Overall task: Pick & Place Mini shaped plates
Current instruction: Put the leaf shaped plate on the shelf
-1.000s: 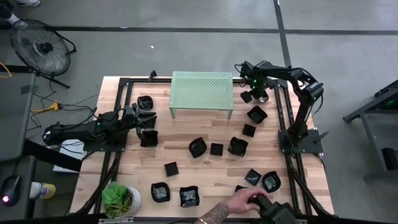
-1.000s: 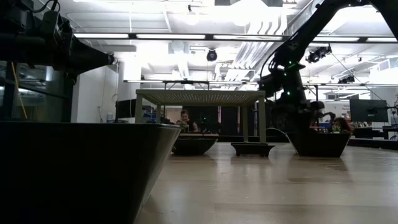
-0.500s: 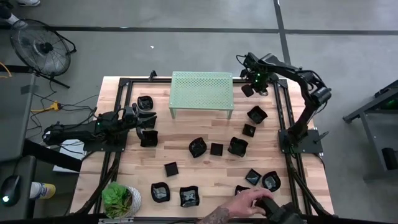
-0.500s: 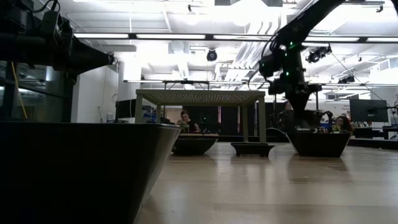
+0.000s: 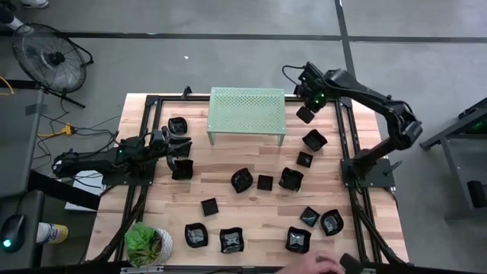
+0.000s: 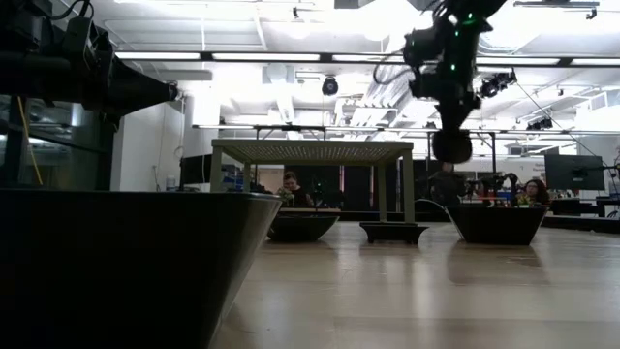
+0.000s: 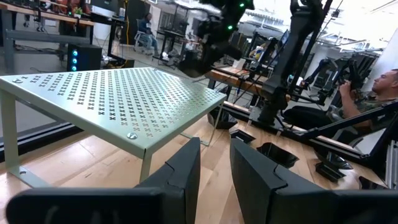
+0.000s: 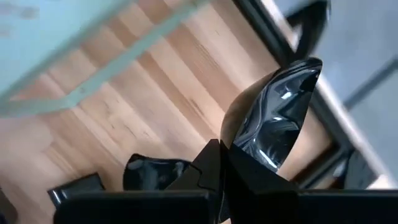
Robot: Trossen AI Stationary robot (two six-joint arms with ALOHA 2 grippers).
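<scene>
My right gripper (image 5: 307, 105) hangs high over the table's far right, just off the right end of the pale green perforated shelf (image 5: 246, 110). It is shut on one glossy black mini plate (image 8: 273, 121), which also shows in the low view as a dark plate (image 6: 451, 145) under the fingers. Several more black plates lie flat on the wood, among them one plate (image 5: 313, 141) below the gripper and another (image 5: 242, 180) mid-table. My left gripper (image 7: 214, 168) waits level at the table's left, open with nothing between its fingers. My right gripper pinches the plate by its rim (image 8: 239, 146) between its two fingers. The fingers (image 8: 214, 165) come from above, pointing steeply down. The plate hangs below them, tipped up on edge, lifted clear of the table and of the shelf.
The shelf stands on thin legs at the far middle. A black frame rail (image 5: 348, 144) runs along the table's right side. A green plant (image 5: 144, 243) sits at the near left corner. A person's hand (image 5: 329, 263) shows at the near edge by a plate (image 5: 297, 240).
My right gripper has risen with the plate, drifted toward the shelf's right end and rolled at the wrist, staying shut; the plate went from just above the table to well clear. The person's hand at the near edge has drawn back, leaving a plate there.
</scene>
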